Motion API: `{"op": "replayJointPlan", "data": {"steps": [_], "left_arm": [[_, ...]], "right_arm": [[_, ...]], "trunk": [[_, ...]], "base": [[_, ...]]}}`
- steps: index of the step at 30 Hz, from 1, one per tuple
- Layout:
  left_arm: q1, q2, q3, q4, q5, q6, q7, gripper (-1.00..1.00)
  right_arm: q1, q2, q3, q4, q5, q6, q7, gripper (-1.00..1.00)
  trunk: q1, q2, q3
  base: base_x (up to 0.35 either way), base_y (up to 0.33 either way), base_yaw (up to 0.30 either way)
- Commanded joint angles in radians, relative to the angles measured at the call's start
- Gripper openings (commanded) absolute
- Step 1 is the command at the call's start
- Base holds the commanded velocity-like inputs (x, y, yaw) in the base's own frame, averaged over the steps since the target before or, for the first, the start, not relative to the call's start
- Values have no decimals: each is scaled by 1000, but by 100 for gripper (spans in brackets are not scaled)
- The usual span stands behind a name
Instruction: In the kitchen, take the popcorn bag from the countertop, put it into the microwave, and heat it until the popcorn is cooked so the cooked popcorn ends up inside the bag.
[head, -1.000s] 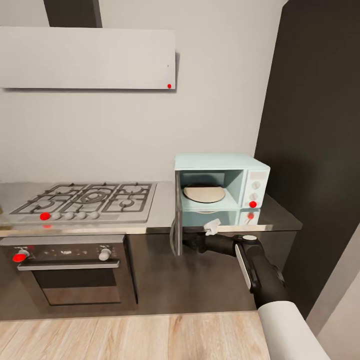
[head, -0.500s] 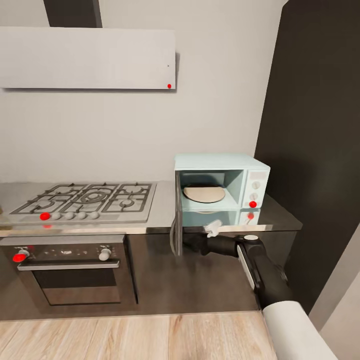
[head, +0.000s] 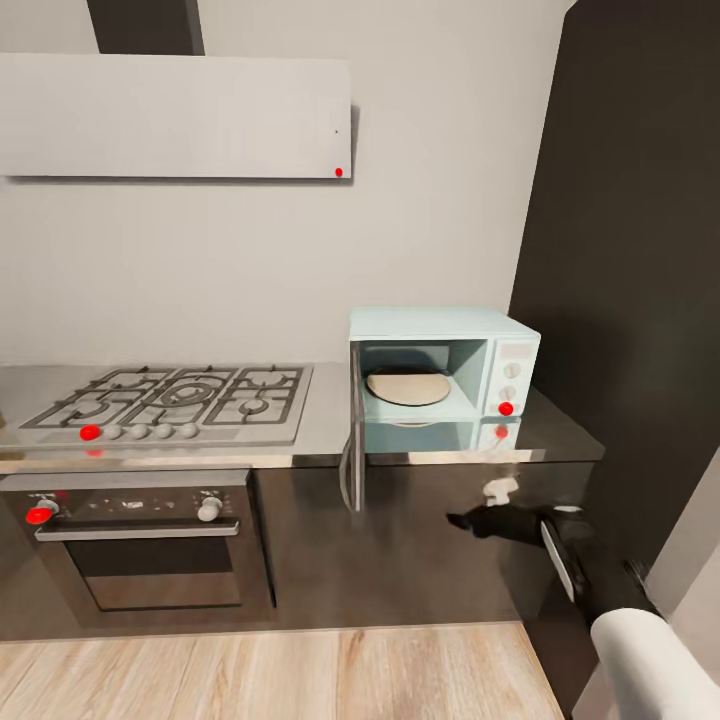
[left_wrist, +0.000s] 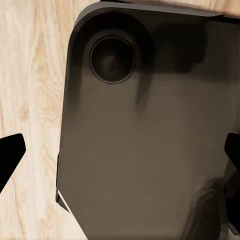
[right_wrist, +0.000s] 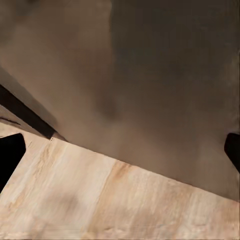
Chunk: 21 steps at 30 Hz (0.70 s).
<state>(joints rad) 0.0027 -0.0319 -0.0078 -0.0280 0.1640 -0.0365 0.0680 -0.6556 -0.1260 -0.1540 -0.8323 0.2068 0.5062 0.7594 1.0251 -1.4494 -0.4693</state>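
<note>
The microwave (head: 443, 375) stands open at the desk's (head: 320, 420) right end, its door (head: 351, 450) swung out past the front edge. The cavity is open to me, only its turntable (head: 408, 387) inside; that door blocks the left approach.

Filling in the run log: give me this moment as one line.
microwave: door open, turntable bare | popcorn bag: not in | right gripper: empty, low before dark cabinets | left gripper: jaws open, empty
</note>
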Motion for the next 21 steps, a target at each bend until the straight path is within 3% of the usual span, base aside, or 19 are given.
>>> {"op": "replayJointPlan", "data": {"steps": [1,2,3,7,8,10,13,15,19,21], "left_arm": [[0,0,-1,-1,8,-2,3,100],[0,0,-1,-1,8,-2,3,100],[0,0,-1,-1,8,-3,3,100],[0,1,-1,-1,8,-3,3,100],[0,1,-1,-1,8,-3,3,100],[0,1,0,-1,9,-3,4,100],[0,0,0,-1,9,-3,4,100],[0,0,0,-1,9,-3,4,100],[0,0,0,-1,9,-4,6,100],[0,0,0,-1,9,-5,9,100]], "right_arm": [[-1,1,-3,83,6,-42,-34,100],[-1,3,-2,139,6,-74,-59,100],[-1,5,-1,256,7,-136,-104,100],[-1,4,2,539,31,-269,-160,100],[-1,8,2,674,68,-332,-188,100],[1,12,2,788,111,-407,-237,100],[27,16,2,854,153,-484,-371,100],[135,17,1,862,155,-491,-441,100],[314,16,-4,864,149,-497,-499,100],[361,16,-5,865,146,-501,-535,100]], "trunk": [[0,-1,-1],[0,-1,-1],[0,-1,-1],[0,-1,-1],[0,-1,-1],[0,-1,-1],[0,-1,-1],[0,-1,-1],[0,-1,-1],[0,-1,-1]], "base": [[0,0,0],[0,0,0],[0,0,0],[0,0,0],[0,0,0],[0,0,0],[0,0,0],[0,0,0],[0,0,0],[0,0,0]]}}
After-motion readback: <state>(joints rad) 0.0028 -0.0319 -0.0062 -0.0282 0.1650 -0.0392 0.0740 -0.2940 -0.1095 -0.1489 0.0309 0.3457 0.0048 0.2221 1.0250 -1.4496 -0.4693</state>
